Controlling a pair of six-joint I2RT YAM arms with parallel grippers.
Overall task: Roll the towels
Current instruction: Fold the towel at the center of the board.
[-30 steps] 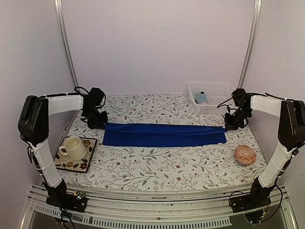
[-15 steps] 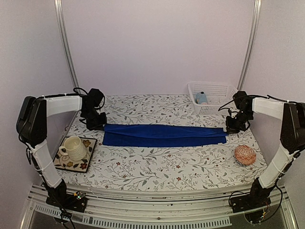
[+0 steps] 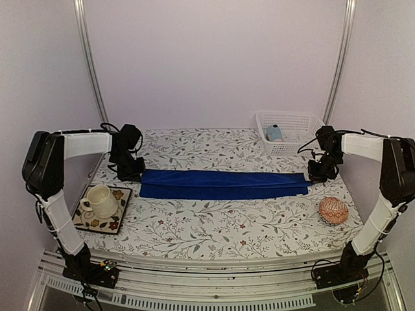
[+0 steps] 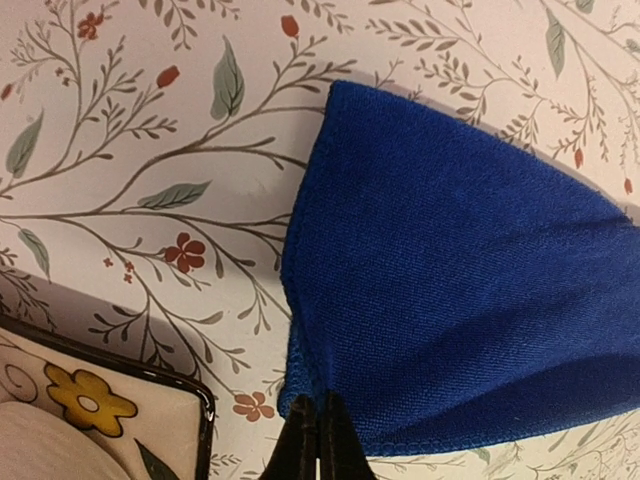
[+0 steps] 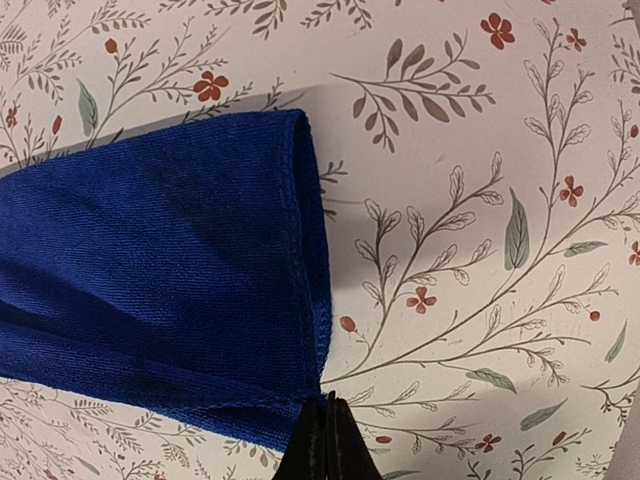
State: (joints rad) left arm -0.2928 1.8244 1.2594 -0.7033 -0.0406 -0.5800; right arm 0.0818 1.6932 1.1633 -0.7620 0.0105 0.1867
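Note:
The long royal-blue towel (image 3: pixel 224 184) lies folded in a flat strip across the middle of the flowered table (image 3: pixel 214 227). My left gripper (image 3: pixel 133 171) is shut on its left end; in the left wrist view the gripper (image 4: pixel 319 408) pinches the near corner of the towel (image 4: pixel 450 300). My right gripper (image 3: pixel 313 176) is shut on the right end; in the right wrist view the gripper (image 5: pixel 326 402) clamps the near corner of the towel (image 5: pixel 160 260). The smaller light-blue towel (image 3: pixel 274 133) sits in the white basket (image 3: pixel 305 119) at the back right.
A cream cup (image 3: pixel 100 199) stands on a flowered square tile (image 3: pixel 115 223) at the front left, close to the towel's left end; the tile's corner (image 4: pixel 100 400) shows in the left wrist view. A pink-red patterned ball (image 3: pixel 333 210) rests at the front right.
Both grippers have shifted slightly outward and toward the near side, still gripping the ends. The royal-blue towel lies a little straighter and narrower.

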